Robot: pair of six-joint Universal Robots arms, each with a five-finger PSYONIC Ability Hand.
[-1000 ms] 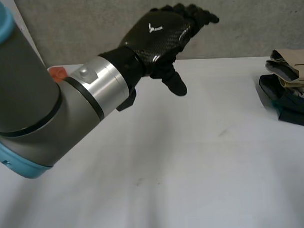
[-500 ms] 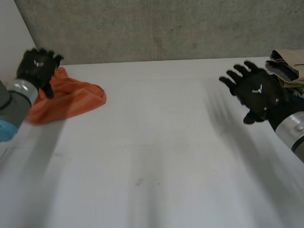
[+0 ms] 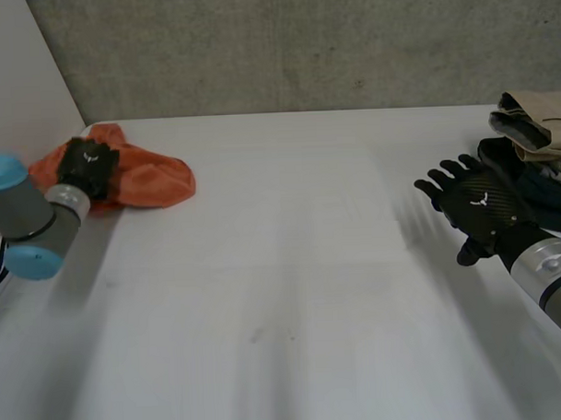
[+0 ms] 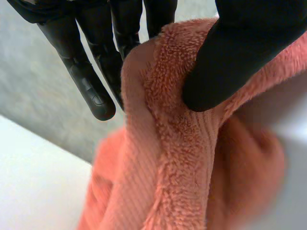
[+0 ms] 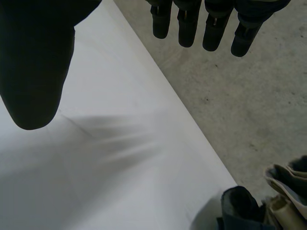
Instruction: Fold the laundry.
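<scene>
on the white table [image 3: 283,293], left hand [image 3: 87,169] pinches the orange towel [image 3: 155,182] lying crosswise; right hand [image 3: 483,212] spread.

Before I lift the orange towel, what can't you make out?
Orange towel: corners lost in the bunch, partly covered by the left hand in the head view.
Clothes stack: cut off by the head view's edge.
Towel past the hand: blurred in the left wrist view.
</scene>
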